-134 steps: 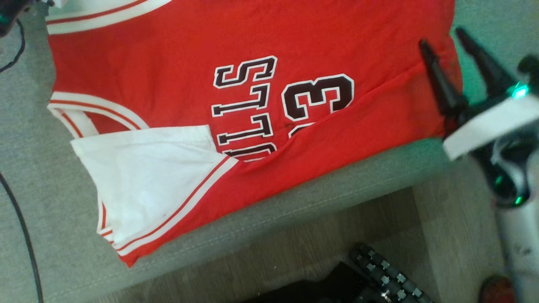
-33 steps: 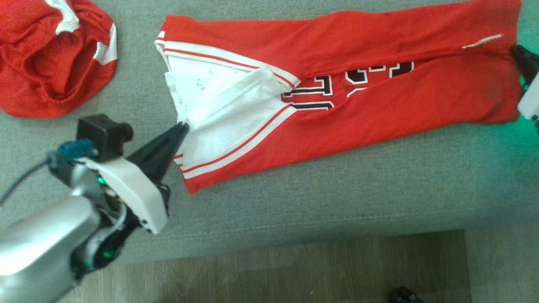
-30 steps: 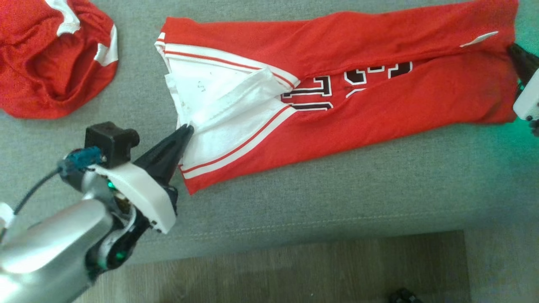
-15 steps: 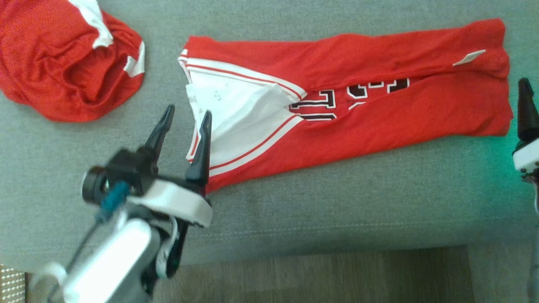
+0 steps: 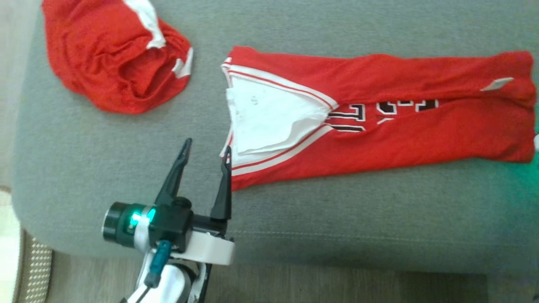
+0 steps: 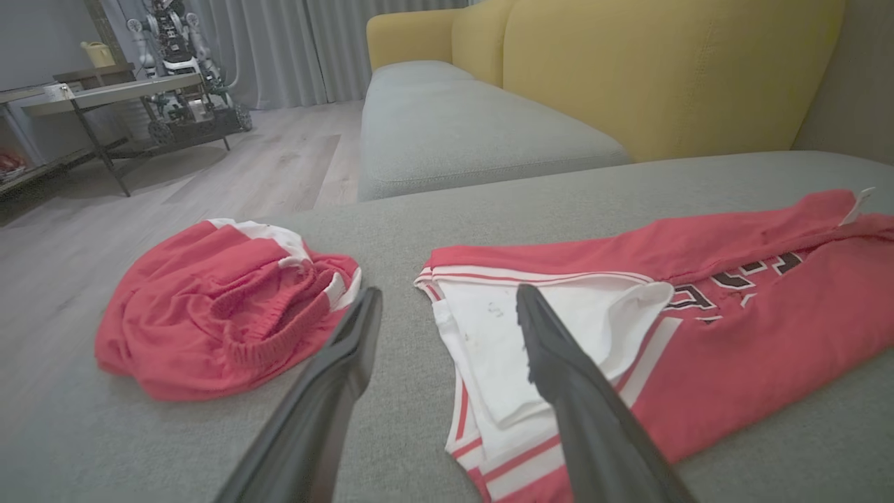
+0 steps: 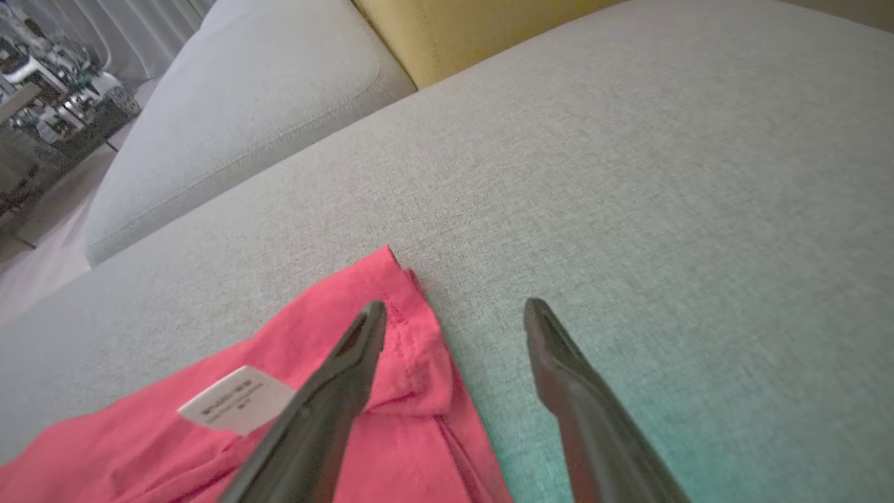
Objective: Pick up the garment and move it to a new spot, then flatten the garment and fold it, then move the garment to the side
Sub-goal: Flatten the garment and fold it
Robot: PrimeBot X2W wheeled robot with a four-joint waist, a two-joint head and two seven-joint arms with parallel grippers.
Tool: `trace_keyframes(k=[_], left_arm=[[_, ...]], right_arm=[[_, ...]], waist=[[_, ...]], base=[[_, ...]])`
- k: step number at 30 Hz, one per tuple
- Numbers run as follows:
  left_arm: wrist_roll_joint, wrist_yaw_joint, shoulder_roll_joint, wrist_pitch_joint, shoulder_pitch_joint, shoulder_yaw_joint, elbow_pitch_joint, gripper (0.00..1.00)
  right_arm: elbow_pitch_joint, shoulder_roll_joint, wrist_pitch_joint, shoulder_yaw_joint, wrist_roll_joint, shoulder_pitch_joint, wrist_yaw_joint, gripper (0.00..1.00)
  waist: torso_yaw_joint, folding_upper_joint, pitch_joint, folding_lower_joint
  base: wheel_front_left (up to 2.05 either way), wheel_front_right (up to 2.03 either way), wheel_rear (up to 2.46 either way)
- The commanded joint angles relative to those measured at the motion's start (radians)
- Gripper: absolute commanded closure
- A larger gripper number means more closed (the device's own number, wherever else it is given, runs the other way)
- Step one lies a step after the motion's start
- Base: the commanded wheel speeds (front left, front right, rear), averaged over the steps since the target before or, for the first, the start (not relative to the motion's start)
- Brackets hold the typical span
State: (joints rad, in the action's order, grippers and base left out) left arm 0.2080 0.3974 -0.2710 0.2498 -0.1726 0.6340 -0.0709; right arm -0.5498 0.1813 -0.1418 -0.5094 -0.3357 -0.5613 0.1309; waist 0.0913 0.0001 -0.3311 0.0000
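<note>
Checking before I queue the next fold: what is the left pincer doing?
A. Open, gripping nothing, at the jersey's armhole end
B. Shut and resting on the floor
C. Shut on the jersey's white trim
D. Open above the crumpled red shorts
A: the left pincer has its jaws spread with no cloth pinched, at the white armhole end of the folded jersey on the grey cushion.

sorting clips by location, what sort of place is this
Probably a living room, or a lab dressed as one: a grey sofa seat with a yellow backrest, long grey curtains, a wood floor and a side table.
</note>
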Motion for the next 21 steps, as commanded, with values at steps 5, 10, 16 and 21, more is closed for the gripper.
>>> trace_keyframes(k=[5,10,16,21], left_arm=[[-0.056,-0.035,0.045,0.012,0.009,-0.051,-0.018,0.00],[-0.081,-0.056,0.078,0.012,0.030,-0.065,-0.006,0.00],[-0.101,-0.076,0.103,0.012,0.054,-0.085,0.008,0.00],[-0.114,-0.094,0.113,0.012,0.065,-0.105,0.012,0.00]], right_arm=[[-0.156,0.073,-0.057,-0.050,0.145,-0.091,0.000,0.00],[-0.227,0.062,-0.131,-0.040,0.164,-0.084,0.000,0.00],[-0.237,0.064,-0.188,0.009,0.113,-0.047,0.000,1.00],[-0.210,0.088,-0.167,0.041,0.082,-0.035,0.000,1.00]], waist=[[0.068,-0.0001,0.003,0.0000],[0.089,-0.0001,0.009,0.0000],[0.084,-0.0001,0.027,0.0000],[0.061,-0.0001,0.042,0.0000]], base=[[0.00,0.00,0.00],[0.00,0.00,0.00],[0.00,0.00,0.00],[0.00,0.00,0.00]])
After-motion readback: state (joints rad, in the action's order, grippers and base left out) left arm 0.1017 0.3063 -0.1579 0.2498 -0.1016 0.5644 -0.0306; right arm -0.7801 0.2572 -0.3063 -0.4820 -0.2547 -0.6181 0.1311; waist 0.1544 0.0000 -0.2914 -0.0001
